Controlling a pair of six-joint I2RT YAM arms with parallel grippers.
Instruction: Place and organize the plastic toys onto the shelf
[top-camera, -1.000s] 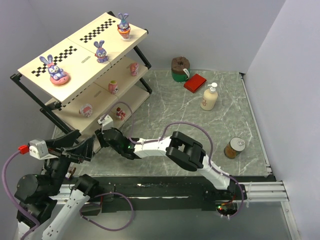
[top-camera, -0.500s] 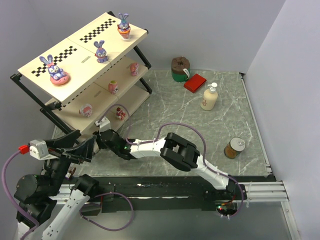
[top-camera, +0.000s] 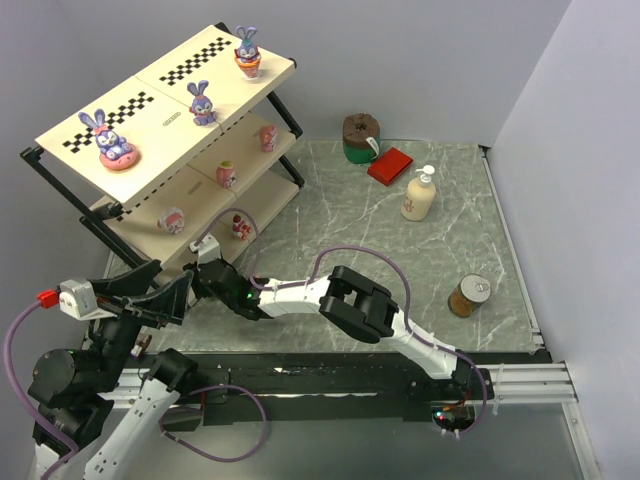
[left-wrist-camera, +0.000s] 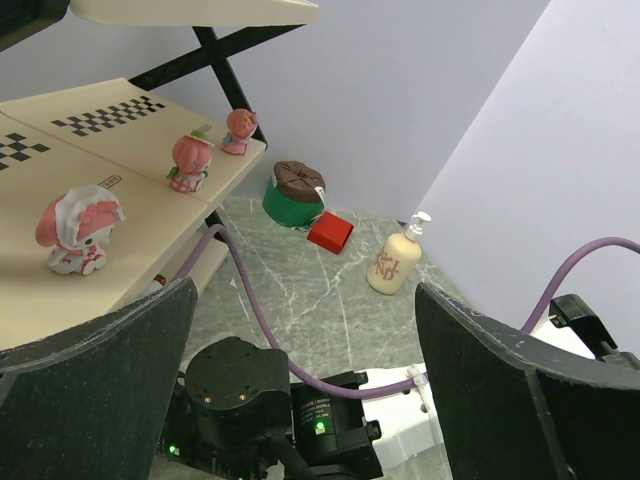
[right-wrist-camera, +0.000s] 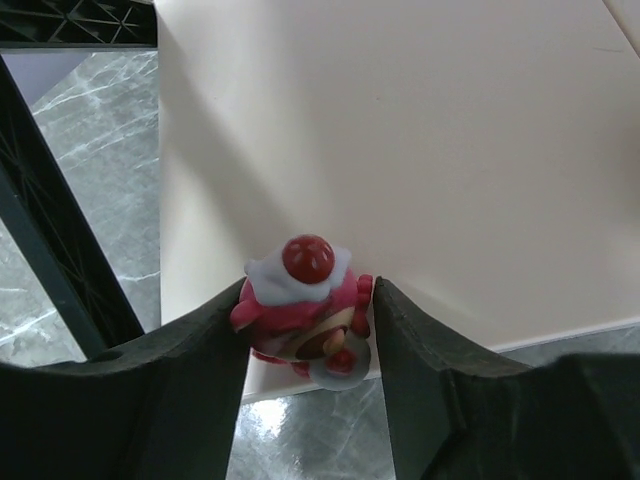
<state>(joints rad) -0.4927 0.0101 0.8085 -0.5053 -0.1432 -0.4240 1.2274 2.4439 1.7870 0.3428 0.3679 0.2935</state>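
A black metal frame post (right-wrist-camera: 60, 250) of the three-tier cream-board shelf (right-wrist-camera: 420, 120) stands just left of the right gripper (right-wrist-camera: 310, 305), whose arm stretches low and leftward over the green marble table (top-camera: 400, 250). Its fingers touch both sides of a pink plastic cupcake toy (right-wrist-camera: 298, 280), which sits on a board's edge. The left gripper (left-wrist-camera: 305, 290) hovers beside the shelf, jaws spread wide.

A cream pump bottle (top-camera: 420, 195) stands on the grey marbled bench (top-camera: 340, 230). A red box (top-camera: 390, 165) lies just behind it to the left, with a green, brown-topped tub (top-camera: 360, 137) farther that way. A tin can (top-camera: 468, 296) stands well in front of the bottle, slightly right.
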